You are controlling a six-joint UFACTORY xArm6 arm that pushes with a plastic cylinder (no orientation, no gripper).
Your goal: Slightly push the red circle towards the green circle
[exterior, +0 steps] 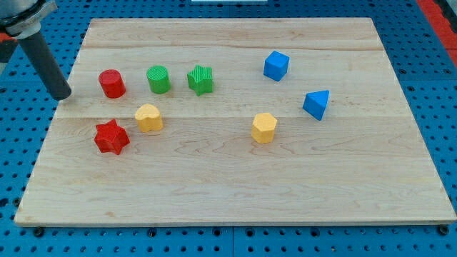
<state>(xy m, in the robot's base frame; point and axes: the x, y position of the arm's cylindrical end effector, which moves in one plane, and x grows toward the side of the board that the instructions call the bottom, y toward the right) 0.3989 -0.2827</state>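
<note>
Wooden desk (235,207): my tip (63,95), no jaws, sits left of red circle (112,83); nudge gently rightward toward green circle (158,79).

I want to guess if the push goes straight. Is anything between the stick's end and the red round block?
Nothing. In the camera view, only bare wooden board lies between my tip and the red circle block.
</note>
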